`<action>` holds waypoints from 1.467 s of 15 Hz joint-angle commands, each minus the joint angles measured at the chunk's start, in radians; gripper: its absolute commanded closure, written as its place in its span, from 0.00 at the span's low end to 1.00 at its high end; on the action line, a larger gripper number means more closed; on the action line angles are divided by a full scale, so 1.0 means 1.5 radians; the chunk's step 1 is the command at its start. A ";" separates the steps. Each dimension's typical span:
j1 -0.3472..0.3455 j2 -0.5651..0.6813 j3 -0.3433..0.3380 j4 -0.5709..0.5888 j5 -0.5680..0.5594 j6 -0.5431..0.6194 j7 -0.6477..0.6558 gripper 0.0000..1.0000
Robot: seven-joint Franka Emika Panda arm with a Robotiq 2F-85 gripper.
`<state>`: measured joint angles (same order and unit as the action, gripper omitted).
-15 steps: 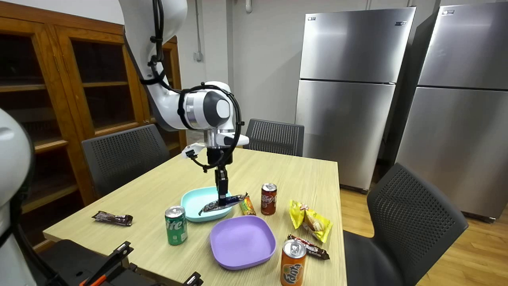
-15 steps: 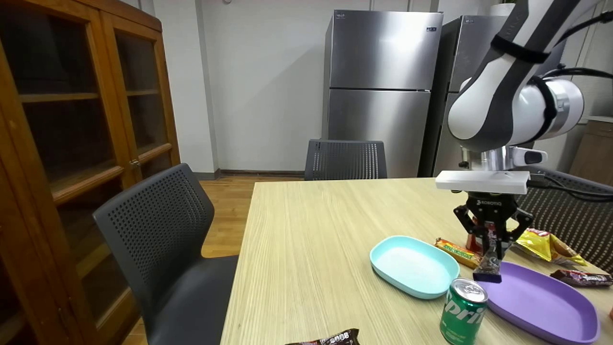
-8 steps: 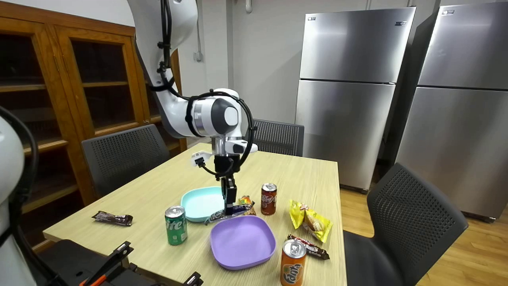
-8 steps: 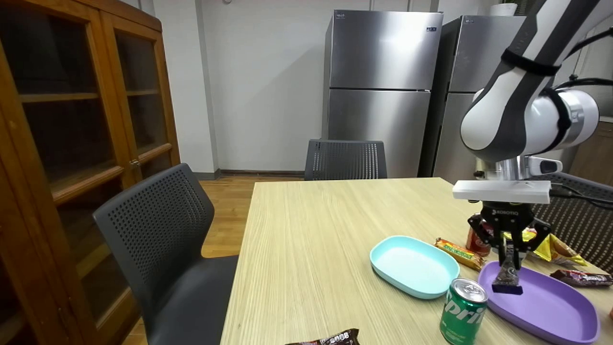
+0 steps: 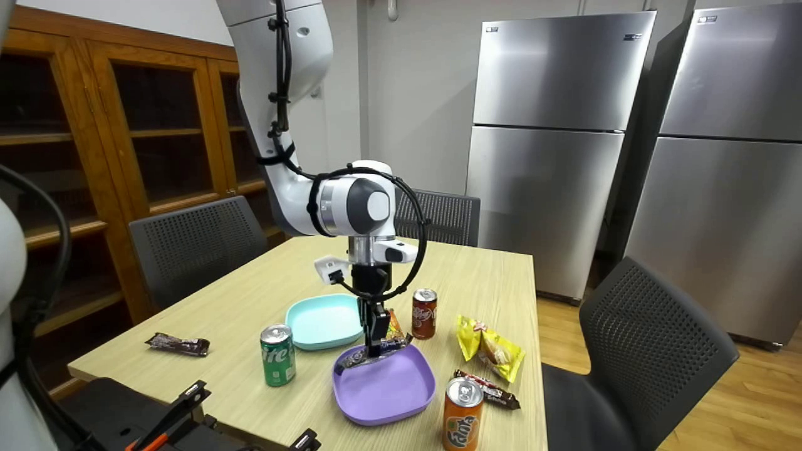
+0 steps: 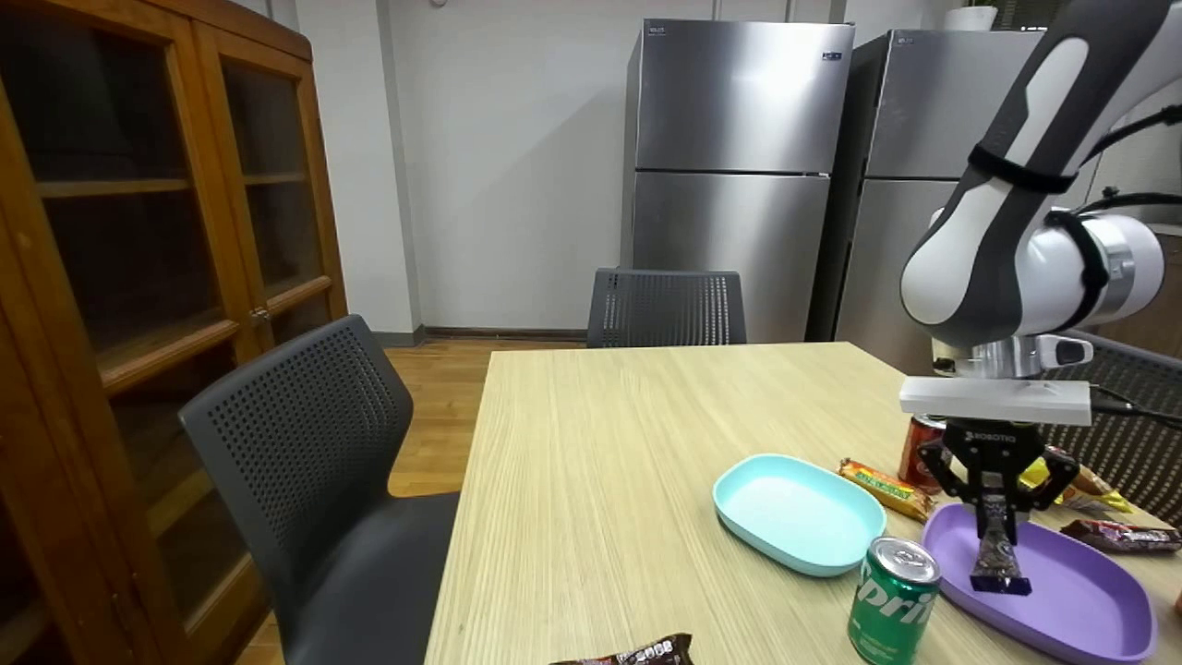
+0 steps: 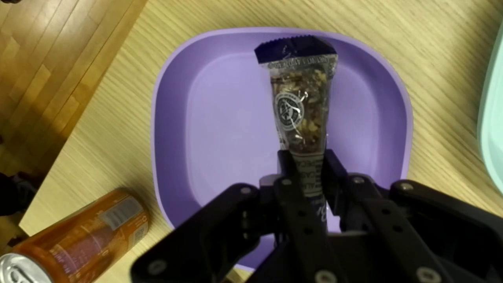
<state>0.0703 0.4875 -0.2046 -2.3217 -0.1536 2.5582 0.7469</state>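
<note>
Robotiq pincer grips a clear-wrapped nut bar mid-length over the purple plate, apparently a carry; the next move is to lower the bar a little and release it onto the plate. Left to right in an exterior view: wooden cabinet; Sprite can, turquoise plate and Fanta can on the pale wood table; two steel refrigerators.

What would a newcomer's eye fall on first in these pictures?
Probably the black gripper, closed on a partly clear-wrapped snack bar over the purple plate. Next might come the turquoise plate beside it and, beyond the table in both exterior views, two tall steel refrigerators.
</note>
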 commanded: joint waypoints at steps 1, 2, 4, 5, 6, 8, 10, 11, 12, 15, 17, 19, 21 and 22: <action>-0.015 0.032 0.011 0.028 0.034 0.017 -0.048 0.95; -0.017 0.039 0.014 0.032 0.046 0.022 -0.056 0.95; -0.016 0.050 0.015 0.037 0.065 0.030 -0.066 0.95; -0.014 0.051 0.015 0.037 0.073 0.034 -0.071 0.95; -0.014 0.051 0.016 0.035 0.082 0.036 -0.077 0.94; -0.012 0.037 0.015 0.020 0.095 0.034 -0.085 0.54; 0.002 0.013 0.007 0.000 0.097 0.031 -0.077 0.45; 0.008 -0.002 0.003 -0.010 0.097 0.030 -0.070 0.37; 0.012 -0.020 0.001 -0.021 0.096 0.028 -0.066 0.31; 0.029 -0.070 -0.005 -0.049 0.084 0.032 -0.048 0.07; 0.037 -0.091 -0.002 -0.054 0.083 0.035 -0.032 0.00; 0.047 -0.094 0.003 -0.048 0.087 0.043 0.003 0.00; 0.051 -0.096 0.012 -0.042 0.086 0.048 0.020 0.00; 0.037 -0.078 0.012 -0.027 0.081 0.034 -0.005 0.00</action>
<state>0.1353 0.3711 -0.1945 -2.3647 -0.0260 2.6128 0.7370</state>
